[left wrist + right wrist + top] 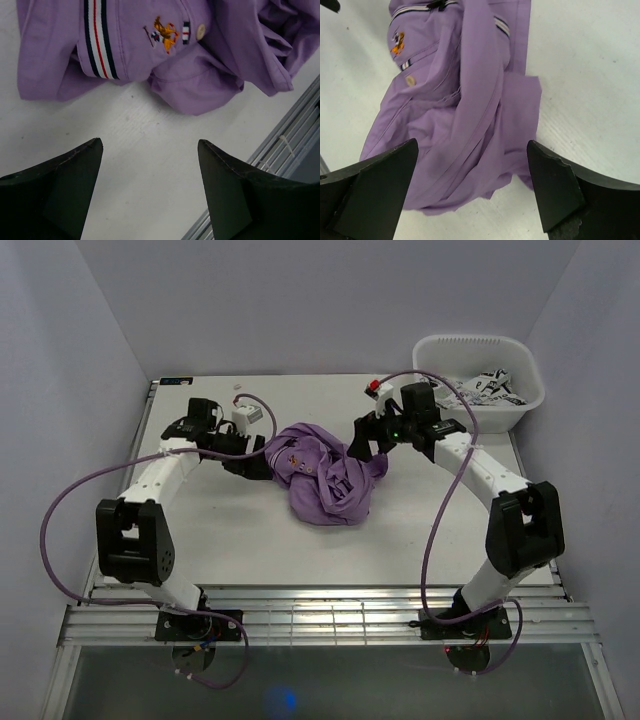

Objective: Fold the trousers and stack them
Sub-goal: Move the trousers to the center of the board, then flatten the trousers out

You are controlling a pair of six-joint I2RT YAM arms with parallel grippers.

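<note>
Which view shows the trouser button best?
Left wrist: the button is large and sharp, right of the embroidered logo on the trousers. Right wrist shows it smaller, below the logo. In the top view it's too small to make out.

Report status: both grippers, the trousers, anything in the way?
Left gripper open, empty. Right gripper open, above the lilac-purple soft-fabric trousers, a crumpled heap, unfolded. White plastic bin at far right, apart from them.

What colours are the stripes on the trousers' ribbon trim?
The trim on the trousers is navy, white and red; the left wrist view shows it best.
</note>
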